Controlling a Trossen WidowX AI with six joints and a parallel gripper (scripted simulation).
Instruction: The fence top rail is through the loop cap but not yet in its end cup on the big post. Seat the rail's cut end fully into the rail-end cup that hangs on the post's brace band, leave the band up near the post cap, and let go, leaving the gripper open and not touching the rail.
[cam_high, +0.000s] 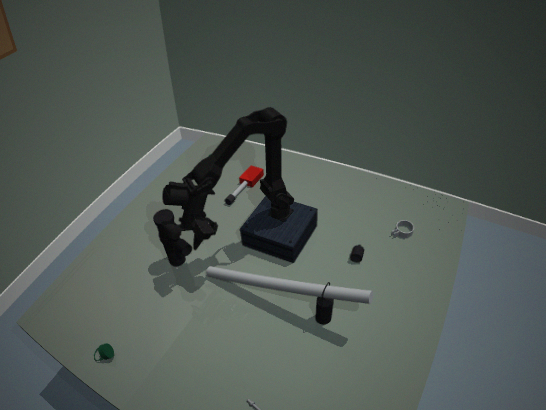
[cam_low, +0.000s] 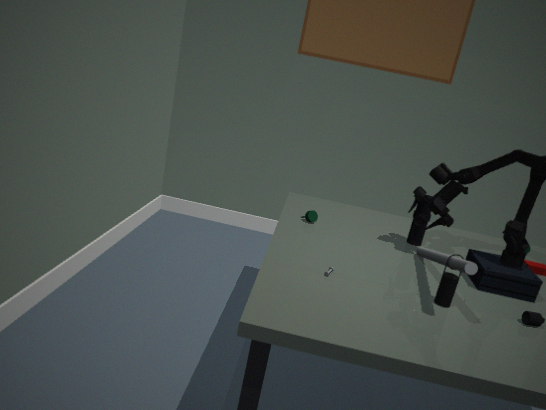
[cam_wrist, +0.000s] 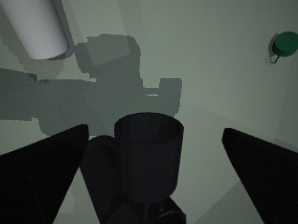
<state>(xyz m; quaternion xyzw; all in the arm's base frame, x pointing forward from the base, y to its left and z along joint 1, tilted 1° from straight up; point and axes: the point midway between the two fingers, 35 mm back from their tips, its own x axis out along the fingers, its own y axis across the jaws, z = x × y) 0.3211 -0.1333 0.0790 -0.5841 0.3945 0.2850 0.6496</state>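
Jaws wide on the gripper (cam_high: 181, 236) (cam_low: 419, 219) (cam_wrist: 156, 129), nothing held! Rail (cam_high: 270, 283) (cam_low: 440, 256) (cam_wrist: 37, 30) at 11 o'clock in the wrist view, outside the cup (cam_high: 185, 249) (cam_wrist: 150, 170); likely stiff, light, slippery: pinch its 2 sides, behind the cut end!

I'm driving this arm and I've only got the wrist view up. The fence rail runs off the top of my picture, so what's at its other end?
Observer: Over there the rail passes through the wire loop on the small black post and pokes out past it.

Operator: Okay. Anything loose near that end?

Observer: Yes, a short black cylinder lies on its own, touching neither the rail nor the post.

Operator: And anything by the arm's own base?

Observer: On the side away from the rail, there's a red block with a pale, dark-tipped rod sticking out of it.
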